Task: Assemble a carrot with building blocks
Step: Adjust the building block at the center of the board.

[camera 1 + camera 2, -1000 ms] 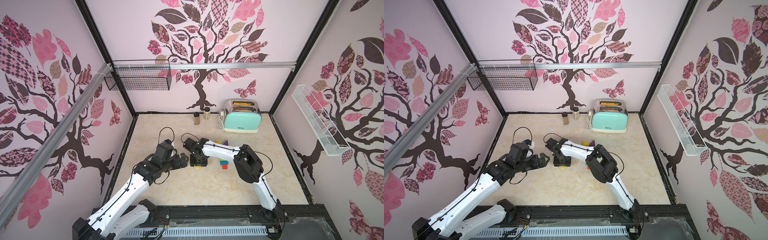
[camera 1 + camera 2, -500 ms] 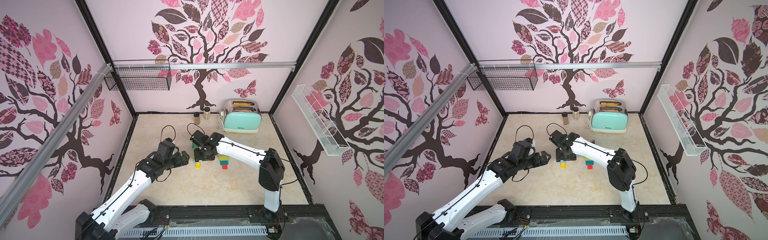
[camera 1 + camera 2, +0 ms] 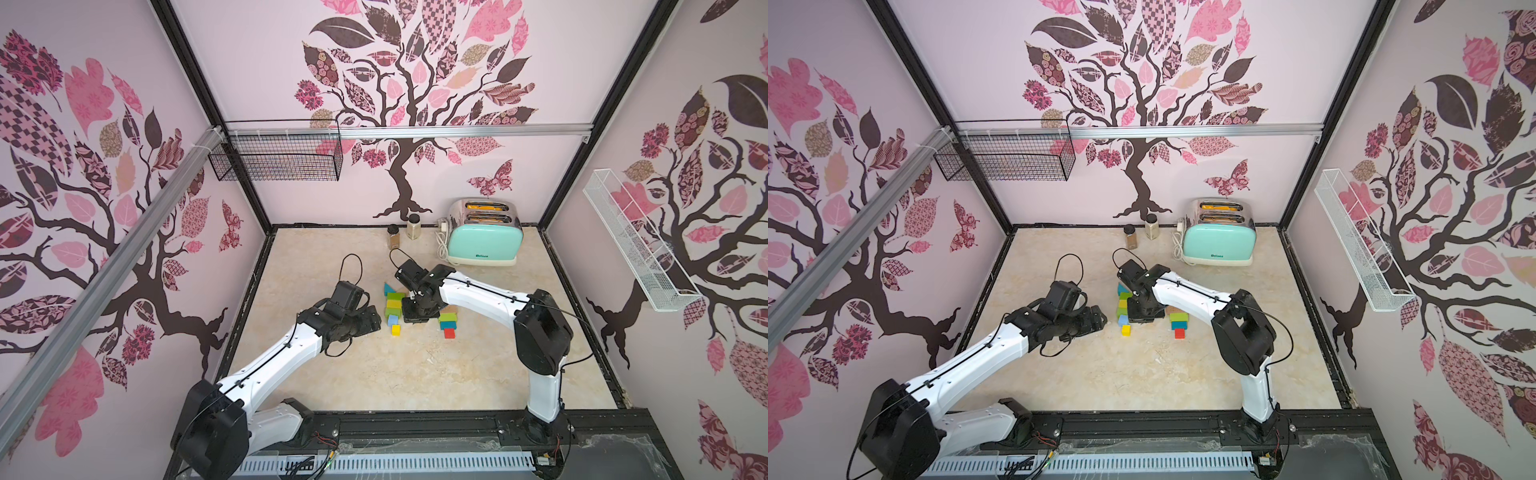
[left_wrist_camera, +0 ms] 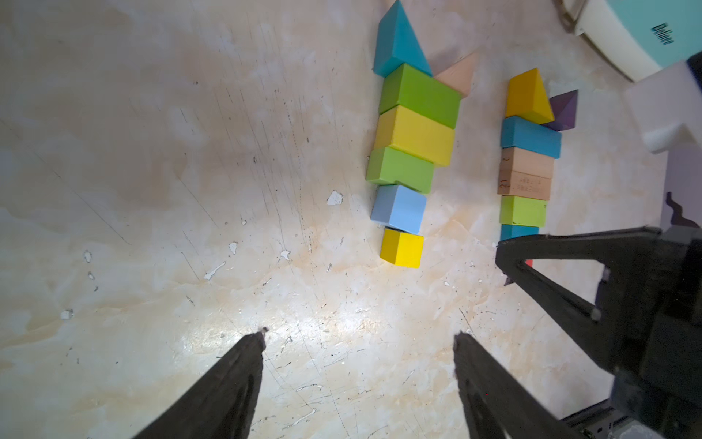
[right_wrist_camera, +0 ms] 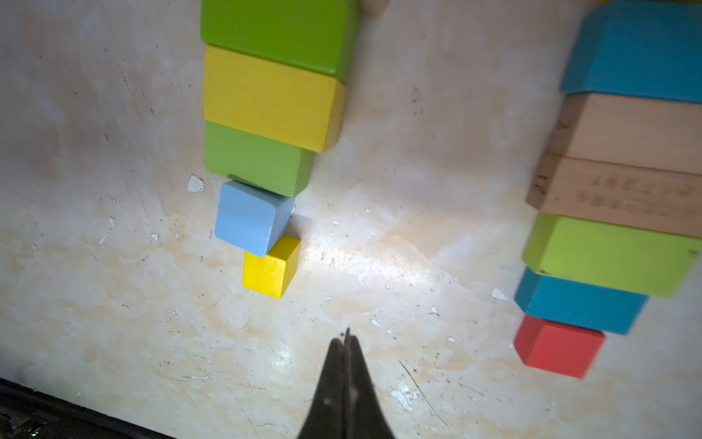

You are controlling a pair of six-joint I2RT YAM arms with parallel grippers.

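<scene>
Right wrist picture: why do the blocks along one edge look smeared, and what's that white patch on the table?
Right wrist view: the bare wood bricks and their neighbours at the edge are blurred, the yellow cube crisp, cause unclear; the white patch is glare on the glossy table. Left wrist view: similar glare, blocks sharp. In both top views: even, soft light.

Left hand [image 4: 360,334] spread wide; right hand [image 5: 346,336] pinched together, empty.
</scene>
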